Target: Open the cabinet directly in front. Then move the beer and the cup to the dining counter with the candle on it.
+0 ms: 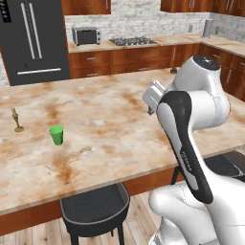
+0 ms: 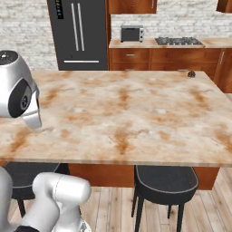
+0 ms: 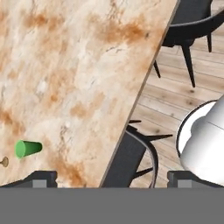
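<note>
The dining counter (image 1: 119,124) spreads its beige, orange-veined marble top in front of me. On its left part the green cup (image 1: 57,135) stands upright, with the thin brass candle (image 1: 17,120) a little further left. The hand view looks down on the same counter (image 3: 65,65), with the cup (image 3: 28,148) and the candle's foot (image 3: 3,162) at its lower left. My gripper (image 3: 113,179) is open and empty above the counter's near edge, well to the right of the cup. The beer is out of view. Reddish wall cabinets (image 1: 86,5) hang at the far wall; which is the task's cabinet I cannot tell.
Black round stools (image 1: 95,208) (image 2: 165,179) are tucked under the near edge. Behind the island stand a dark fridge (image 1: 33,38), a toaster oven (image 1: 86,36) and a stove top (image 1: 133,41). A small dark object (image 2: 191,74) sits at the island's far corner.
</note>
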Robot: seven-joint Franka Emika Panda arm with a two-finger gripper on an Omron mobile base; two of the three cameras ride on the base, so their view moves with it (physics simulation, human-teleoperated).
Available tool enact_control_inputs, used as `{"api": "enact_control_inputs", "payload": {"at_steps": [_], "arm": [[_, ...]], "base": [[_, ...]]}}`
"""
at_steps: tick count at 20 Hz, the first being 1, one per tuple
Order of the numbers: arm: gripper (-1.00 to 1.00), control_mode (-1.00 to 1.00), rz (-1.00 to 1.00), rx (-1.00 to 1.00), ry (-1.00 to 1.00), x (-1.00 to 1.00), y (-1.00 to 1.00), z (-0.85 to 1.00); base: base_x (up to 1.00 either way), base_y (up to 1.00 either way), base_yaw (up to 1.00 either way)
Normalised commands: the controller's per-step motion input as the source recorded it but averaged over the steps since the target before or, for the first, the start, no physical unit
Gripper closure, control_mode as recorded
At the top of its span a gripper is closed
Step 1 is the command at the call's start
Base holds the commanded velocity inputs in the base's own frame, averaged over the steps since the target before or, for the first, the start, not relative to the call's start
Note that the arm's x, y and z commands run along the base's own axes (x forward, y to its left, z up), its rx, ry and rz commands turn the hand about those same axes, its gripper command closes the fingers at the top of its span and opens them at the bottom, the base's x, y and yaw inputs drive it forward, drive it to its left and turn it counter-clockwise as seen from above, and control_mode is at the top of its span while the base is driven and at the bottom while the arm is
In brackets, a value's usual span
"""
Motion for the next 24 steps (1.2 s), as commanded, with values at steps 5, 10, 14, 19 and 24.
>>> {"api": "enact_control_inputs", "payload": {"at_steps": [5, 10, 14, 19, 24], "arm": [[-1.0, 1.0, 0.0, 0.0, 0.01, -0.21, 0.0, -0.01], [-1.0, 1.0, 0.0, 0.0, 0.0, 0.0, 0.0, 0.0], [-1.0, 1.0, 0.0, 0.0, 0.0, 0.0, 0.0, 0.0], [-1.0, 1.0, 0.0, 0.0, 0.0, 0.0, 0.0, 0.0], [-1.0, 1.0, 0.0, 0.0, 0.0, 0.0, 0.0, 0.0]], "base": [[-0.25, 0.0, -0.17], [-0.1, 0.01, -0.98], [0.0, 0.0, -1.0], [0.0, 0.0, -1.0], [0.06, -0.63, -0.86]]}}
